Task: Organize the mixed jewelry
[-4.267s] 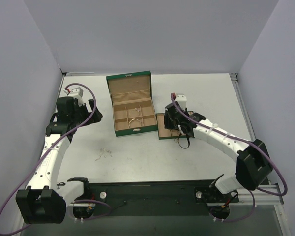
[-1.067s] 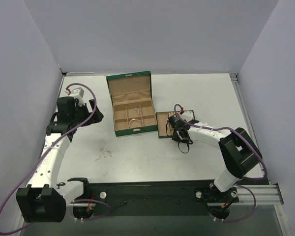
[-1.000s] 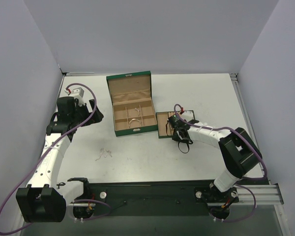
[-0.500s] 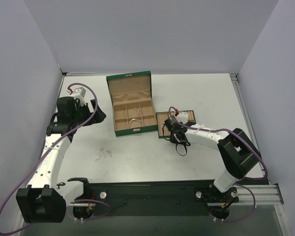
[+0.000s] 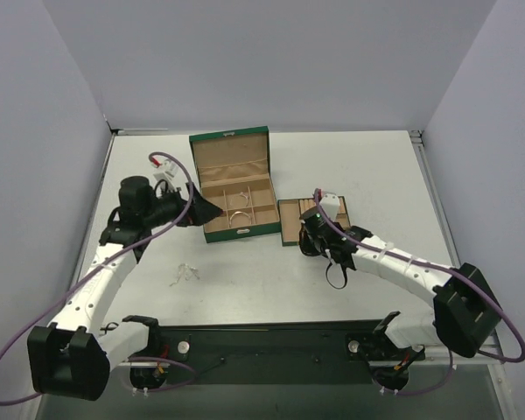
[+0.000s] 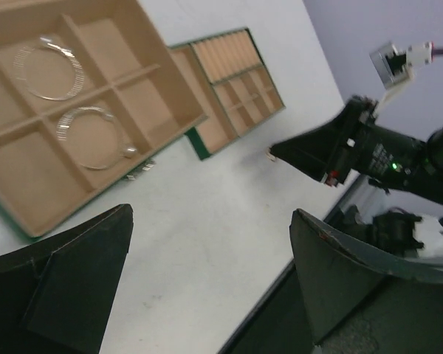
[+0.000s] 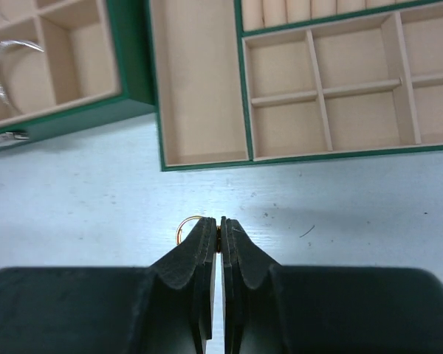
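My right gripper (image 7: pixel 220 225) is shut on the small tan-gold ring (image 7: pixel 183 226), held just above the white table in front of the small green tray (image 7: pixel 201 167). In the top view this gripper (image 5: pixel 311 242) sits at the tray's near edge. My left gripper (image 6: pixel 213 214) is open and empty, hovering over the table near the green box (image 6: pixel 192 122); in the top view it is at the box's left side (image 5: pixel 205 210). Two silvery wire hoops (image 6: pixel 48 66) (image 6: pixel 96 136) lie in box compartments. The fine pale chain (image 5: pixel 185 273) lies on the table near the left arm.
The green box (image 5: pixel 234 229) stands open with its lid up at the table's centre back. The small tray (image 5: pixel 290 240) with ring rolls lies right beside it. Grey walls enclose the table on three sides. A black rail (image 5: pixel 271 337) runs along the near edge.
My left arm has swung right, bringing its gripper to the box's left side. My right gripper has drawn back slightly from the small tray, closing on the ring.
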Motion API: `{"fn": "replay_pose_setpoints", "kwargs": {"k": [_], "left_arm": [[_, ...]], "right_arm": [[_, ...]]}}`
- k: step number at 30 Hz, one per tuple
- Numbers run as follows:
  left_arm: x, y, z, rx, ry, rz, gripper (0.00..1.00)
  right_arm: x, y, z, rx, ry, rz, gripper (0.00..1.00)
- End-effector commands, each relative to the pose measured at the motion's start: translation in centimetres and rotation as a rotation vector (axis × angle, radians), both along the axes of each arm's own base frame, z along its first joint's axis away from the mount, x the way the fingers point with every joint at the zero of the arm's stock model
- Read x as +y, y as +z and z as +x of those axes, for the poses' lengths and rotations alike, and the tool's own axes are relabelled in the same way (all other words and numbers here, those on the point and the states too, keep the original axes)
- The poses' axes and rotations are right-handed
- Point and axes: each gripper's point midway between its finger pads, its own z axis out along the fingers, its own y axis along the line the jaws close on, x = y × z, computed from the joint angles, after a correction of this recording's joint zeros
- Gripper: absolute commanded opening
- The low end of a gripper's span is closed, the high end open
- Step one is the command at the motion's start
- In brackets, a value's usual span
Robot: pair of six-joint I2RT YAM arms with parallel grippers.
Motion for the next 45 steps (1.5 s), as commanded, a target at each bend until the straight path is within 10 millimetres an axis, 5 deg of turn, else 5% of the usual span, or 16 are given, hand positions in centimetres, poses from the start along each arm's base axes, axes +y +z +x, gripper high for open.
{"fn": "replay_pose_setpoints", "kwargs": {"k": [1, 8, 21, 31, 35, 45], "left_arm": [[-7.2, 2.3, -1.9, -0.066, -0.145, -0.115, 0.97], [-13.4, -0.6, -3.1, 0.072, -0.212, -0.187, 0.96], [-19.7, -3.8, -4.9, 0.187, -0.292, -0.202, 0.81], [-21.2, -4.4, -4.7, 0.201, -0.288, -0.236, 0.74], [-21.4, -4.3, -4.3, 0.200, -0.273, -0.252, 0.57], [-22.0, -4.5, -4.5, 0.211, -0.285, -0.268, 0.44]], "right_arm": [[0.7, 2.7, 0.1, -0.110, 0.032, 0.084, 0.00], [1.5, 5.2, -0.5, -0.242, 0.089, 0.149, 0.00], [3.0, 7.3, -1.1, -0.367, 0.158, 0.213, 0.00], [3.4, 7.4, -1.5, -0.373, 0.175, 0.217, 0.00], [3.3, 7.4, -1.5, -0.376, 0.171, 0.219, 0.00], [3.2, 7.4, -1.5, -0.382, 0.159, 0.233, 0.00]]}}
